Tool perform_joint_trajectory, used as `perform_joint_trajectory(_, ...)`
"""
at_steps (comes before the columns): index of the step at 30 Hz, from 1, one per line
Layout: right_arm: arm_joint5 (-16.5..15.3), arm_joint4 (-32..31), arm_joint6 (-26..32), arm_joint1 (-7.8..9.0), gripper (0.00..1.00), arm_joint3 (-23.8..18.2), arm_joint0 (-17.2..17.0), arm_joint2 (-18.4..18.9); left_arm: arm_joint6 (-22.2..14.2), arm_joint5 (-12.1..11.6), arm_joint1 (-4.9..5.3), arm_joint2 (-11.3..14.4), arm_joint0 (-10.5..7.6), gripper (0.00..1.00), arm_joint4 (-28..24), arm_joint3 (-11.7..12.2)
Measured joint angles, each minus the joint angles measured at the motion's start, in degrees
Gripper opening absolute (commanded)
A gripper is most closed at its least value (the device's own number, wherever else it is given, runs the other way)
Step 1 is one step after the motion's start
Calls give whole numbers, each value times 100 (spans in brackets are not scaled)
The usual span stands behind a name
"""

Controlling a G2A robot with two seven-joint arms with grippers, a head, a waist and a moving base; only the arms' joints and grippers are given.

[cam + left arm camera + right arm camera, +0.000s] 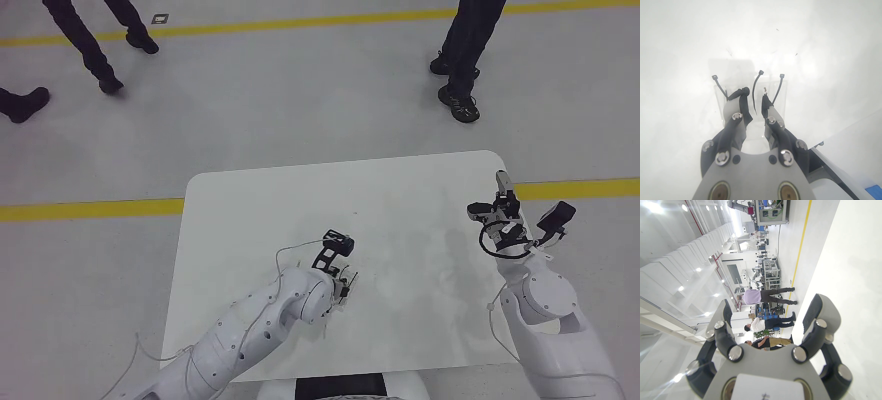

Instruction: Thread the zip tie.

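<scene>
Black zip ties (720, 86), three side by side, lie on a clear tray (786, 98) on the white table (420, 200). The left gripper (755, 92) hangs just over the tray, jaws spread. The middle tie (753, 91) runs between its taped fingers (744, 103), touching neither. The right gripper (771, 303) is at the table's right edge, jaws wide apart, holding nothing.

The white table (420, 200) I work at
One clear tray (782, 106) lies on it (three black zip ties (753, 91) rest across that, heads past its rim).
</scene>
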Motion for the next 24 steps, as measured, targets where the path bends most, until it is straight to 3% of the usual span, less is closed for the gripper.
perform_joint_trajectory(8,0,0,0,0,100,0,0,0,7,-29,-20,15,-18,17,-36,66)
perform_joint_trajectory(11,0,0,0,0,100,0,0,0,10,-37,-29,22,-28,9,-49,91)
perform_joint_trajectory(12,0,0,0,0,100,0,0,0,11,-39,-32,25,-31,0,-53,99)
perform_joint_trajectory(19,0,0,0,0,100,0,0,0,17,-22,-40,35,-18,0,-41,99)
perform_joint_trajectory(24,0,0,0,0,100,0,0,0,-31,3,-20,17,65,0,128,-52)
